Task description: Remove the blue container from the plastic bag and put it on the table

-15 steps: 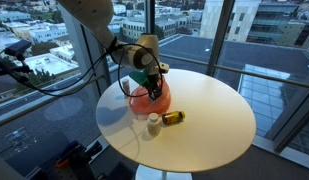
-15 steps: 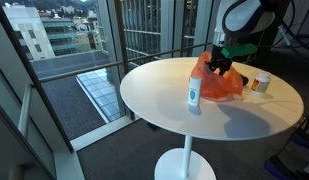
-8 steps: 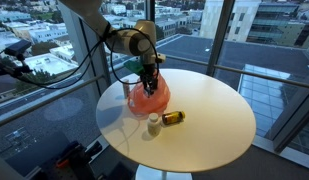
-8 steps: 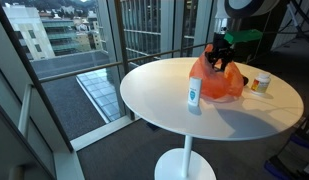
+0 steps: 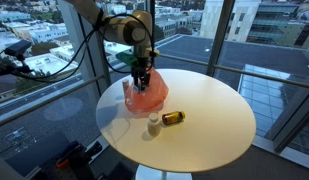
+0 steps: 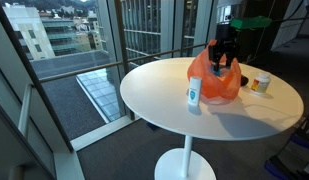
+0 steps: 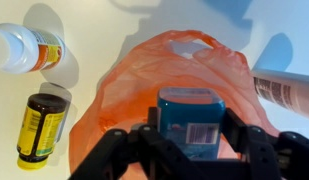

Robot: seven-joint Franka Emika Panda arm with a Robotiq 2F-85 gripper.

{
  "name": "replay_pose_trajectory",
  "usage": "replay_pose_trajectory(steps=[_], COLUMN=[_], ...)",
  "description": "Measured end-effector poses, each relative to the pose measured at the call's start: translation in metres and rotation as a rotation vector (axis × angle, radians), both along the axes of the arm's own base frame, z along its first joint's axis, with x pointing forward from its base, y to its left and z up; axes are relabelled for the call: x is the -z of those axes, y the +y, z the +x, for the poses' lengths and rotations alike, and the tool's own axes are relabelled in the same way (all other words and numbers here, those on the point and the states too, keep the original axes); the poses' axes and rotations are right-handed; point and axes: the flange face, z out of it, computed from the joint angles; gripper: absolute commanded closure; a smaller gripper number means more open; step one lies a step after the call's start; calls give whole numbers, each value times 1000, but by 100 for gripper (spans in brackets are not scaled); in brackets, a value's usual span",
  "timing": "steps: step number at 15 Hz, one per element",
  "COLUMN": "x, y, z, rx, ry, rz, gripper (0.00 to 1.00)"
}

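The orange plastic bag (image 5: 146, 95) lies on the round white table (image 5: 209, 125); it also shows in the other exterior view (image 6: 215, 84) and from above in the wrist view (image 7: 184, 75). My gripper (image 7: 192, 128) is shut on the blue container (image 7: 191, 118), a blue box with a barcode label, held upright inside the bag's open mouth. In both exterior views the gripper (image 5: 142, 78) (image 6: 225, 62) reaches into the bag, and the container is hard to make out between the fingers.
A white bottle (image 5: 153, 125) and a lying brown jar (image 5: 173, 118) sit beside the bag; both show in the wrist view (image 7: 22, 48) (image 7: 42, 125). A white-and-teal tube (image 6: 194, 95) stands near the bag. Glass walls surround the table.
My gripper has risen inside the bag with the blue container in it. The bag has been pulled up taller around it.
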Motion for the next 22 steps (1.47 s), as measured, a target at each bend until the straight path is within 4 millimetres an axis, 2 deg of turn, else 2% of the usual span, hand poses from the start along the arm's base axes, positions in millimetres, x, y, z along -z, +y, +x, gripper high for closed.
replay_pose_trajectory(steps=[8,13,17,21,22], x=[-16,-28,-26,-23,-22], y=[8,11,21,38,41], z=[-29,-61,-86,-96,-98], rx=[-100,-155,-210,-258,-268], ry=[77,77,39,-43,-56], rz=[23,30,33,35,36], gripper=[61,61,61,61,36])
